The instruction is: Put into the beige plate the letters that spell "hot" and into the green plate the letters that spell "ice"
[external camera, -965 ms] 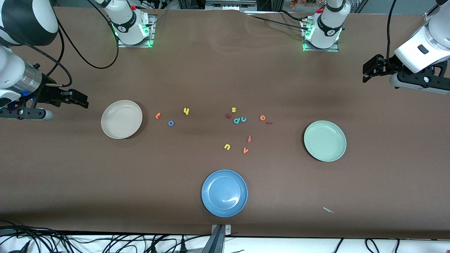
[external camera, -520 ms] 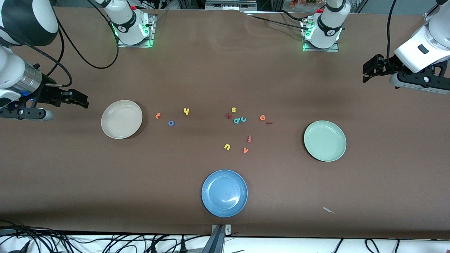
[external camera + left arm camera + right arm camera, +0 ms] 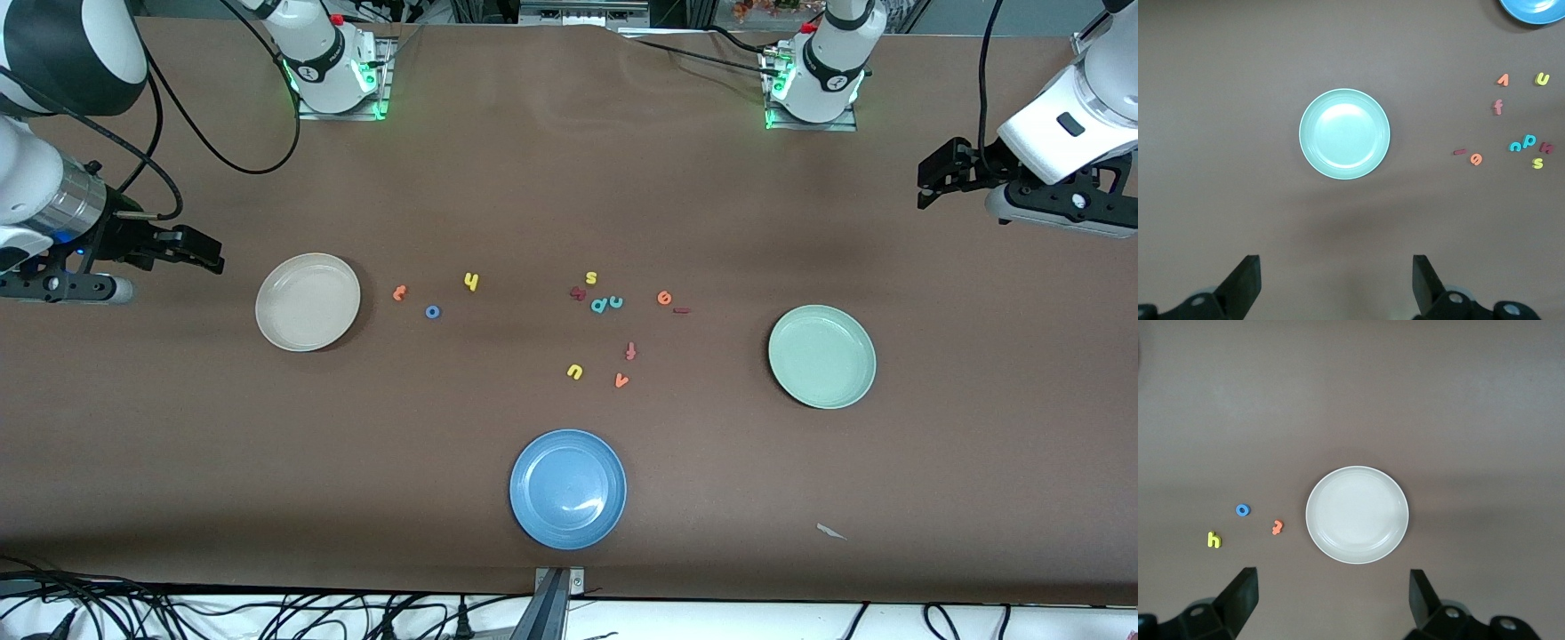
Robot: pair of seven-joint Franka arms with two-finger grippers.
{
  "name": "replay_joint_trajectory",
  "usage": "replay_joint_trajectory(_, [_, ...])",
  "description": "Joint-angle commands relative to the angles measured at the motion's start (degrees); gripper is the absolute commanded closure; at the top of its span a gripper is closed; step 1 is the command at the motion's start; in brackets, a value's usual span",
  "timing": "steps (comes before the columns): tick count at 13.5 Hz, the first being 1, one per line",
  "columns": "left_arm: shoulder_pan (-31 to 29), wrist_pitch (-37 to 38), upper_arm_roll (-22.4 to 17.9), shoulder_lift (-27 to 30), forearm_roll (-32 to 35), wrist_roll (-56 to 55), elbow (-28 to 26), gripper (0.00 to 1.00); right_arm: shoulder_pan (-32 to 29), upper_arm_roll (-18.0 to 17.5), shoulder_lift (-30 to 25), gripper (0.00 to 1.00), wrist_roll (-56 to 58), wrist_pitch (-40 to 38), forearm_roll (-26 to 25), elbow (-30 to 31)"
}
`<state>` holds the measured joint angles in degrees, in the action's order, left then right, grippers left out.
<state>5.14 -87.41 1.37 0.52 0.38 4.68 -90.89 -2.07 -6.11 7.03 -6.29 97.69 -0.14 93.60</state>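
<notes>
- Currently both my arms wait, raised at the two ends of the brown counter.
- Left jaws: spread wide, holding nothing, up over bare counter at the left arm's end, with the round shallow pale mint-green plate in their wrist view.
- Right jaws: spread wide, holding nothing, up over bare counter at the right arm's end, beside the round shallow cream-beige plate.
- Both plates are bare inside.
- Small yellow letter h, blue ring-shaped letter o and orange letter t lie loose on the counter near the beige plate; t is nearest to it.
- Dark red straight-bar letter i and orange rounded letter e lie just beside each other, toward the green plate but well apart from it.
- Teal letter c touches a teal p-shaped letter mid-counter.
- Round blue plate sits nearest the front camera, also bare.
</notes>
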Motion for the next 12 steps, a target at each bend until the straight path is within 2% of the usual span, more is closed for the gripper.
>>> replay_joint_trajectory(1, [0.22, -0.4, -0.31, 1.41, 1.29, 1.13, -1.13, 0.0, -0.22, -0.31, 0.26, 0.0, 0.4, -0.83, -0.65, -0.79])
replay_joint_trajectory(12, [0.13, 0.22, -0.22, 1.5, 1.12, 1.21, -1.13, 0.0, -0.22, -0.31, 0.26, 0.0, 0.4, -0.92, -0.65, -0.79])
